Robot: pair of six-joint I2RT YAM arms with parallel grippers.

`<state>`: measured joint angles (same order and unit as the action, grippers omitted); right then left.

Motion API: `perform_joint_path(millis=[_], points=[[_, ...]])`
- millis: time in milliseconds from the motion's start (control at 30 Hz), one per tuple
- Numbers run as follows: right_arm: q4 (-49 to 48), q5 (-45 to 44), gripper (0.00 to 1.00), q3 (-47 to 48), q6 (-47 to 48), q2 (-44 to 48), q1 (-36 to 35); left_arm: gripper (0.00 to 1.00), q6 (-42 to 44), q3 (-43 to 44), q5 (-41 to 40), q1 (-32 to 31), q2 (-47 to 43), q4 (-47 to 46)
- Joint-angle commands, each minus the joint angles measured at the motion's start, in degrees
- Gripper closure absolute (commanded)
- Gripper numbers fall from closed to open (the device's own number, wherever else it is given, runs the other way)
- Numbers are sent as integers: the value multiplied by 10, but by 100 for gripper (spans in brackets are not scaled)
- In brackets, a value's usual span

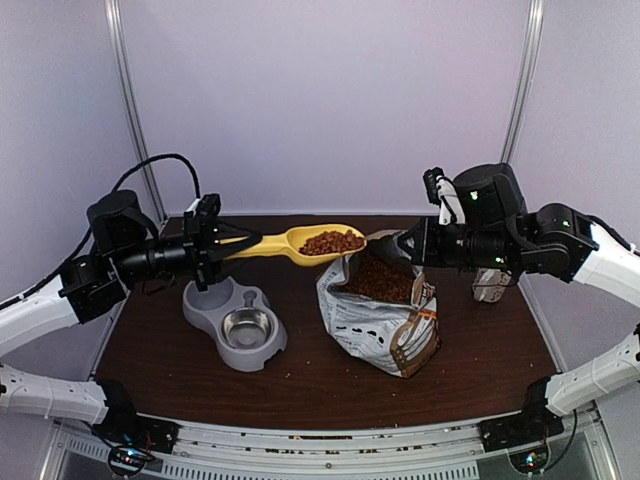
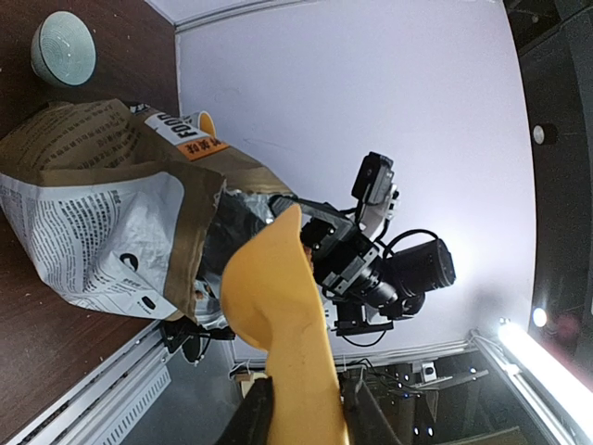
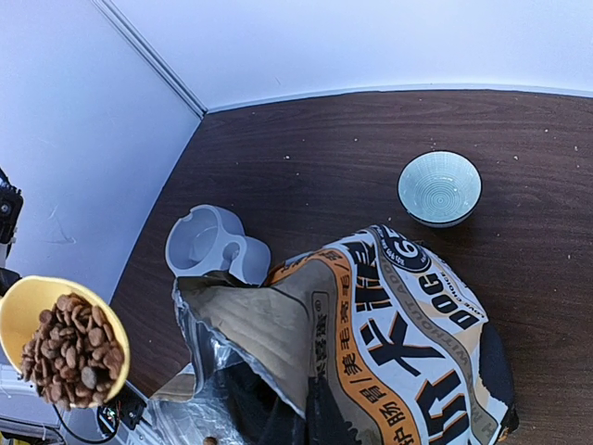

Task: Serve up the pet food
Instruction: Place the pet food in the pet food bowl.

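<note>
The pet food [image 1: 331, 242] fills the bowl of a yellow scoop [image 1: 290, 244] held level in the air between the feeder and the bag. My left gripper [image 1: 220, 245] is shut on the scoop's handle. The left wrist view shows the scoop's underside [image 2: 278, 315] with a finger on each side of the handle. More kibble [image 1: 380, 278] lies inside the open printed bag [image 1: 385, 325]. My right gripper [image 1: 386, 247] is shut on the bag's upper rim [image 3: 278, 343]. The loaded scoop [image 3: 67, 348] shows at the lower left of the right wrist view.
A grey double feeder [image 1: 215, 305] with a steel bowl [image 1: 247, 327] stands under and just near of the scoop. A pale green ribbed bowl [image 3: 439, 188] sits on the brown table beyond the bag. White walls close the back and sides.
</note>
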<state>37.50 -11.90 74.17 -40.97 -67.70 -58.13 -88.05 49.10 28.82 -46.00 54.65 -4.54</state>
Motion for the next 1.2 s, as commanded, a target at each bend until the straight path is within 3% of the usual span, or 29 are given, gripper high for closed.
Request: perform_joint_path(millis=[0,467,800,1167], points=[[5,-20,100,4,-9,33,1,100,5,-4,17,25,-24,-12],[8,-22,100,5,-6,35,5,100,23,-91,45,164,-148,68],[6,-17,100,5,-5,31,8,100,38,-209,99,278,-225,90],[6,-13,100,7,-4,27,11,100,75,-286,126,348,-305,148]])
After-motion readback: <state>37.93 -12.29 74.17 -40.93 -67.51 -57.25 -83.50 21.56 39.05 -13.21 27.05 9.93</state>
